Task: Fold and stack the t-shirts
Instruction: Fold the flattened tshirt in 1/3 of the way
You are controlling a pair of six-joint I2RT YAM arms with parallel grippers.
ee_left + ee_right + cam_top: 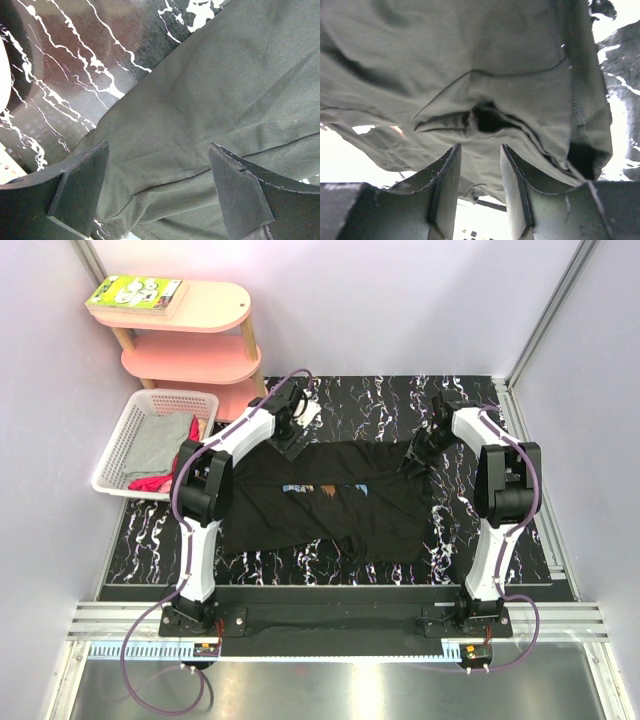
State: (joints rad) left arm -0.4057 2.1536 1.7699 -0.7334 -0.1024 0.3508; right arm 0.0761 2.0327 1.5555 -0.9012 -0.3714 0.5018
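Observation:
A large black t-shirt [320,510] lies spread on the marble table, its blue, white and orange print [325,489] facing up. My left gripper [292,435] hovers at the shirt's far left corner. In the left wrist view it [159,147] stands wide open over the dark cloth [225,75], gripping nothing. My right gripper [420,452] is at the shirt's far right corner. In the right wrist view it [480,146] is open with a clear gap between the jaws, and rumpled cloth [470,50] bunches just past the fingertips. A grey t-shirt [160,445] and a red one [148,482] lie in the basket.
A white lattice basket [180,395] stands on the table's far left corner. Behind it is a pink three-tier shelf [190,360] with a green book [135,292] on top. Bare black marble table [370,410] shows beyond the shirt and along its near edge.

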